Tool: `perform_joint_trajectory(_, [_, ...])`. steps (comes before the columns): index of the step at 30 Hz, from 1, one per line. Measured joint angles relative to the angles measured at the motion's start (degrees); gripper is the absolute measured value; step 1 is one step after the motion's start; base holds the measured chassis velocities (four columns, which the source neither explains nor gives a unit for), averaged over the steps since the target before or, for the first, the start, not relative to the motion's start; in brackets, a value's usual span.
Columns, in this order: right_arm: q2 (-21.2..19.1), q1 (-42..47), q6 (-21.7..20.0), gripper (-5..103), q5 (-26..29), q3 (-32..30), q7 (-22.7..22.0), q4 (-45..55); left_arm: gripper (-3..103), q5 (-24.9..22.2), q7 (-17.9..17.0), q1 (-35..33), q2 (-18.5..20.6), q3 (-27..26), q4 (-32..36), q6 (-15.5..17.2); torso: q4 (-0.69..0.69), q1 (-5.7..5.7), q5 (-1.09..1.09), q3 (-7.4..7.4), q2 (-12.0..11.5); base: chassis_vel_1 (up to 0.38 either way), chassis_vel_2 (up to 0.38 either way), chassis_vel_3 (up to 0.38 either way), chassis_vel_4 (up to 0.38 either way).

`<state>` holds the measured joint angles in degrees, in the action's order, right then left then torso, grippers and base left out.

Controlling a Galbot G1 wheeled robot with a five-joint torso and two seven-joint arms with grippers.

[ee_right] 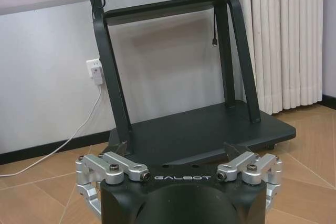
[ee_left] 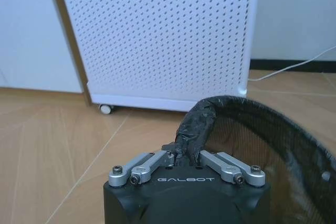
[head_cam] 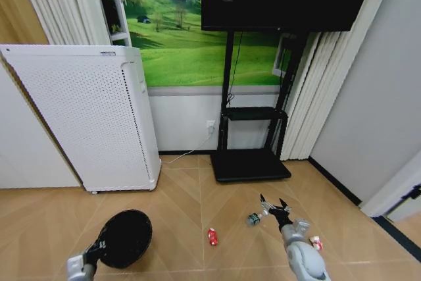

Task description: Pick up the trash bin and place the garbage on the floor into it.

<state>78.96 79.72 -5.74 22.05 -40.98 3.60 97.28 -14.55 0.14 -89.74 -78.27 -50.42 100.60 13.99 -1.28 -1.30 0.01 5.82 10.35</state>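
Observation:
The trash bin [head_cam: 126, 237], round and black, is at the lower left of the head view, its dark mouth turned up towards the camera. My left gripper [head_cam: 100, 247] is shut on its near rim. In the left wrist view the left gripper [ee_left: 187, 153] clamps the taped rim [ee_left: 193, 124] of the mesh trash bin [ee_left: 278, 140]. The garbage lies on the wood floor: a red can [head_cam: 212, 236], a greenish bottle [head_cam: 254, 218] and a red-and-white scrap [head_cam: 316, 243]. My right gripper [head_cam: 275, 206] is open and holds nothing, just right of the greenish bottle. It is also open in its own wrist view [ee_right: 178, 153].
A tall white perforated appliance [head_cam: 92, 116] stands on casters at the back left. A black TV stand [head_cam: 250, 162] with a flat base [ee_right: 210, 132] sits against the wall ahead. A white cable [ee_right: 63, 145] runs from a wall socket. Curtains [head_cam: 309, 97] hang at the right.

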Motion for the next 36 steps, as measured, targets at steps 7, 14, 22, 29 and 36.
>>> perform_joint_trajectory(7, [0.4, 0.2, -0.2, 100, -0.3, 0.1, 0.0, 0.4, 7, 2.5, 0.6, 4.9, 0.4, 2.1, -2.3, -5.1, -0.01, 0.0, -0.01, 0.0, 0.0, 0.0, 0.0, 0.0, 0.0])
perform_joint_trajectory(14, [0.5, -0.1, -0.2, 100, -0.6, 0.5, -0.3, 0.4, 7, 2.9, 2.6, 9.9, 1.1, 4.2, -3.6, -10.2, 0.01, 0.0, 0.0, 0.0, 0.0, 0.0, 0.0, 0.0, 0.0])
perform_joint_trajectory(22, [1.7, -0.3, -1.0, 100, -1.1, 1.6, -0.6, 0.3, 7, 0.1, 6.9, 17.1, 1.9, 9.5, -6.9, -14.5, 0.0, 0.0, -0.01, 0.0, 0.0, 0.0, 0.0, 0.0, 0.0])
perform_joint_trajectory(29, [1.4, -0.2, -2.1, 100, -2.4, 2.8, 1.5, 0.2, 7, -0.4, 7.2, 22.0, 2.2, 14.3, -7.5, -12.9, 0.0, 0.0, 0.0, 0.0, 0.0, 0.0, 0.0, 0.0, 0.0])
perform_joint_trajectory(36, [0.8, -0.5, -4.2, 100, -4.2, 4.3, 4.5, 0.2, 7, -0.4, 5.9, 26.8, 2.2, 20.2, -8.1, -10.3, 0.0, 0.0, 0.01, 0.0, 0.0, 0.0, 0.0, 0.0, 0.0])
